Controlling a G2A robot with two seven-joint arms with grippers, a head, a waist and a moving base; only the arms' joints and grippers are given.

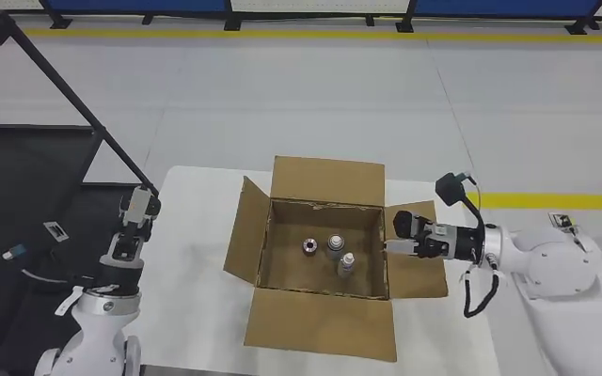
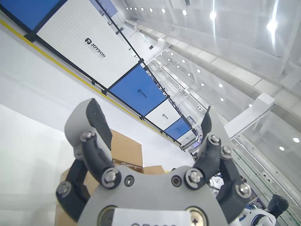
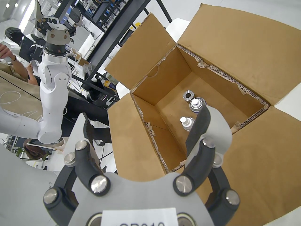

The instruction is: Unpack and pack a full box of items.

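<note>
Right fingers (image 3: 208,123) apart; bottles (image 3: 197,104) upright in box (image 3: 169,76)

Box (image 1: 320,324) on table (image 1: 193,249), can (image 1: 336,246) and bottle (image 1: 346,263) inside, right gripper (image 1: 390,241) alongside

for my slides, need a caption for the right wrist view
Open right gripper at the edge of an open cardboard box with three small items inside.

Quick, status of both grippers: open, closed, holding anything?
Left gripper: open, holding nothing.
Right gripper: open, holding nothing, at the edge of the box.
</note>
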